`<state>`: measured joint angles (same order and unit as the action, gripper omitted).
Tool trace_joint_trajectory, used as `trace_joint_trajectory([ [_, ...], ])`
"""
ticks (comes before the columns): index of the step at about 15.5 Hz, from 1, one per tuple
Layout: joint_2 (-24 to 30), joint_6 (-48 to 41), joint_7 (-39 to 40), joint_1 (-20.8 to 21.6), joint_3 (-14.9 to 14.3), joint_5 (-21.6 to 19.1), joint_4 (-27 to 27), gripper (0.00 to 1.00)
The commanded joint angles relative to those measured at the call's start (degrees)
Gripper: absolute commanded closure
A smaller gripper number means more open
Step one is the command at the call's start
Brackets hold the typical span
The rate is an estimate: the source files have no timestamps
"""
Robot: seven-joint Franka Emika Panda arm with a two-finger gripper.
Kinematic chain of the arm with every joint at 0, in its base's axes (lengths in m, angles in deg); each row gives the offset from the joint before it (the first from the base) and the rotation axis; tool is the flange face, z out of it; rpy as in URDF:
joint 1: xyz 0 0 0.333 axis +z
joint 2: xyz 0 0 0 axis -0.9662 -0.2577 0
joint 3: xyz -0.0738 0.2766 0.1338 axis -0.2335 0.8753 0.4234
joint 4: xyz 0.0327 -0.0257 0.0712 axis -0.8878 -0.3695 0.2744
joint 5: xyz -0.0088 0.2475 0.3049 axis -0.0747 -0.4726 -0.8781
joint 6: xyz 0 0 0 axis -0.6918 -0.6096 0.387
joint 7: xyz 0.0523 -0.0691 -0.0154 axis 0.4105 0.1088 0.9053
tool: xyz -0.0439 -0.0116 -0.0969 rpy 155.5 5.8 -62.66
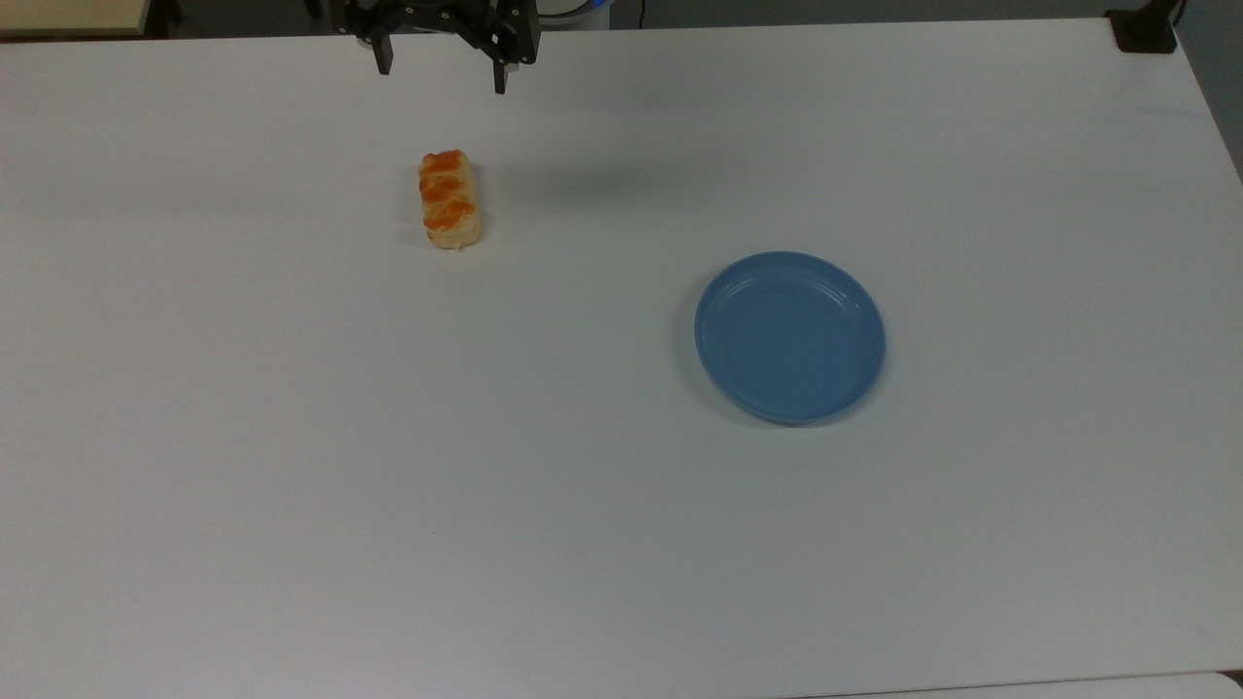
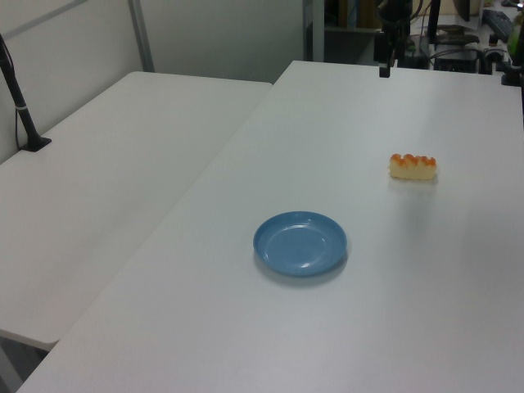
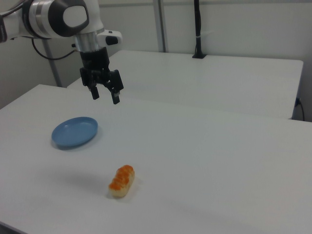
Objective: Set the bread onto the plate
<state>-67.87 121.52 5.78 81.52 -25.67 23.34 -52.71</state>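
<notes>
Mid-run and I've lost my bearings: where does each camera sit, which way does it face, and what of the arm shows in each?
Top view: high above the table, looking down; gripper open at the top edge, beyond the bread.
Left view: raised off one long side, looking along the table; a finger hangs at the far end.
Right view: lower, opposite side; arm and open gripper in the air.
All share bread and plate.

The bread roll is pale yellow with orange glazed patches in stripes across its top. The plate is plain glossy blue with faint concentric rings near its rim. The table is white, the gripper black.
</notes>
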Motion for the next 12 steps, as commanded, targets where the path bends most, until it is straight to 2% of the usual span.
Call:
trace_joint_trajectory([
  [1, 1.1, -0.3, -0.1, 0.4, 0.0, -0.9, -0.6, 0.00],
  [12, 0.9, -0.4, -0.1, 0.6, 0.7, -1.0, -1.0, 0.00],
])
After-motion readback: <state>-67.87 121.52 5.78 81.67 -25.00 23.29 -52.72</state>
